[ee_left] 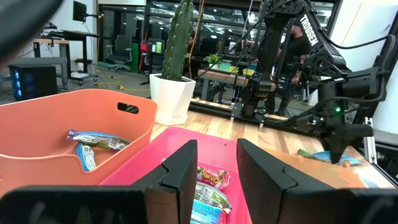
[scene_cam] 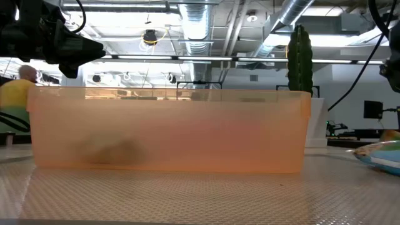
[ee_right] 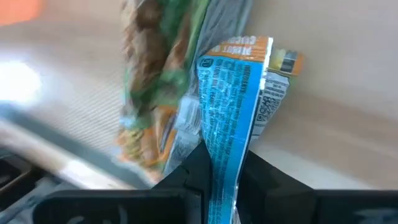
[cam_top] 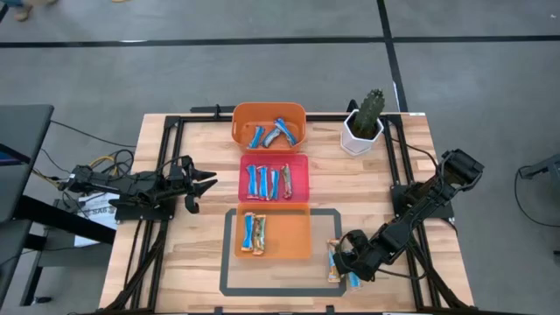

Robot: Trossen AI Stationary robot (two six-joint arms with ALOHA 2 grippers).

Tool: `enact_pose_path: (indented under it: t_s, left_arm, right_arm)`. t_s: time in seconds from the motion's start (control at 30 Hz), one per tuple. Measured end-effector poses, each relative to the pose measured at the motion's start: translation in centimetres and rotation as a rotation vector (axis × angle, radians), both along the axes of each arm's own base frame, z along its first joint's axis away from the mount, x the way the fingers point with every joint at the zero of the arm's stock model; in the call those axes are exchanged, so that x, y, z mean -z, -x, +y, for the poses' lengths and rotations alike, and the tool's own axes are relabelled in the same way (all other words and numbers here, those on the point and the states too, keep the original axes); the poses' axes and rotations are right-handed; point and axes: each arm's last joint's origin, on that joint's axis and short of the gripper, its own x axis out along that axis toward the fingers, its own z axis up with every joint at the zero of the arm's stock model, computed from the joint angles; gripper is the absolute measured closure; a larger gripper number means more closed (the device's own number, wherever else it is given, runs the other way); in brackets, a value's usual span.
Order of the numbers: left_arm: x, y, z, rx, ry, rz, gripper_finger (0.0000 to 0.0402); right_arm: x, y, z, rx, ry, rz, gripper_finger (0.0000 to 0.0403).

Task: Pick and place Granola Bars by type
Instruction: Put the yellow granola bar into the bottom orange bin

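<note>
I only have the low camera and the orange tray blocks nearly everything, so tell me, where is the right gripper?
Observer: The right gripper is down at the loose bars on the table, right of the near orange tray.
Operator: Is it holding anything?
Observer: Yes, its wrist view shows a blue-and-white bar clamped in its grip.
Operator: And the left one?
Observer: The left gripper is open, just left of the pink tray.
</note>
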Motion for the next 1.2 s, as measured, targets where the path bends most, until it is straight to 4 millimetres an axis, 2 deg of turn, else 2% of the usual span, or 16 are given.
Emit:
enact_pose_path:
  t_s: [0.27,0.5,0.83,1.2]
  left_arm:
    - [0.0,0.0,0.0,0.0,0.0,0.0,0.0297]
    - [0.0,0.0,0.0,0.0,0.0,0.0,0.0297]
    - [0.0,0.0,0.0,0.0,0.0,0.0,0.0297]
    - [0.0,0.0,0.0,0.0,0.0,0.0,0.0297]
  right_arm:
    - [-1.3,-1.7,1.2,-0.042,-0.095,-0.244,0.036]
    - [-2.7,-3.5,1.3,-0.078,-0.142,-0.453,0.036]
    - [-4.8,-6.4,-0.2,-0.1,-0.16,-0.734,0.036]
    - [-9.0,-10.4,-2.3,-0.118,-0.051,-0.943,0.036]
